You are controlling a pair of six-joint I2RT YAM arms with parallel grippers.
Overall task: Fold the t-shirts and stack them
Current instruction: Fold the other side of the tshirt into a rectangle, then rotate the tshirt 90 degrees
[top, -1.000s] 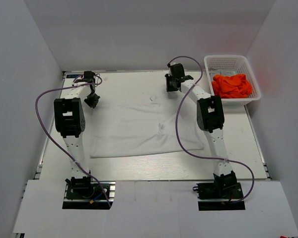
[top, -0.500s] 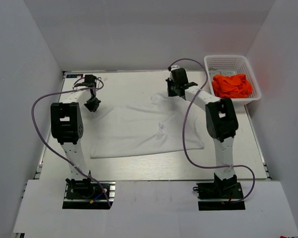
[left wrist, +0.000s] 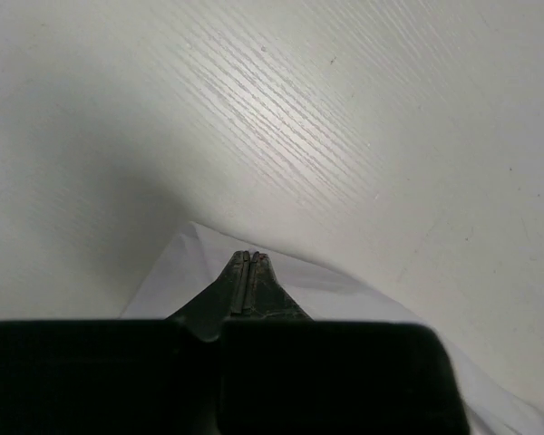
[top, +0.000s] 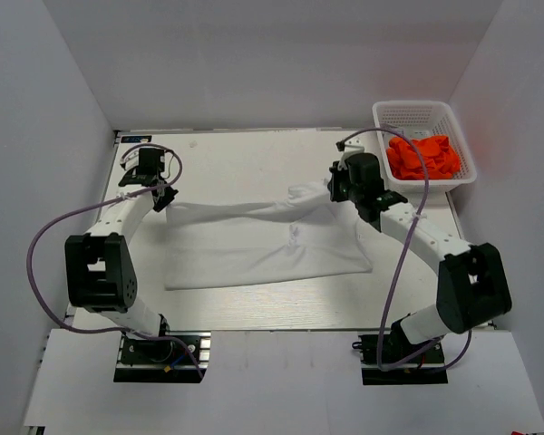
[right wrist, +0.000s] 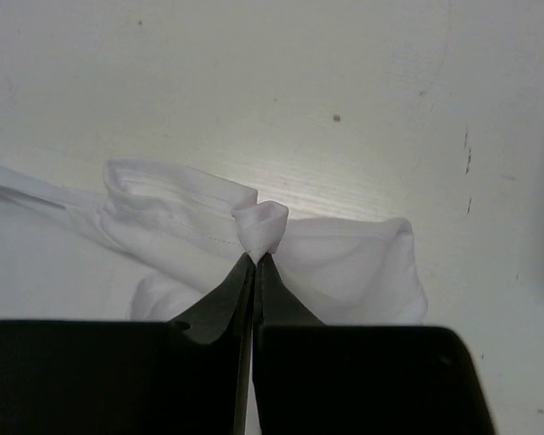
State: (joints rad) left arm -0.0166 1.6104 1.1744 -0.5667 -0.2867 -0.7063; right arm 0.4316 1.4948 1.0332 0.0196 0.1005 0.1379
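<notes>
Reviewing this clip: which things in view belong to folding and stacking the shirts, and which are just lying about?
Job: white t-shirt, pinched by left gripper and right gripper; orange t-shirts.
Lying about: white lattice basket holding the orange ones; table.

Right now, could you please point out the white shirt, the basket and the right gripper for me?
white shirt [top: 254, 254]: top view, flat middle of its body.
basket [top: 417, 114]: top view, bare far wall.
right gripper [right wrist: 255, 257]: right wrist view, midway between its shut fingertips.
</notes>
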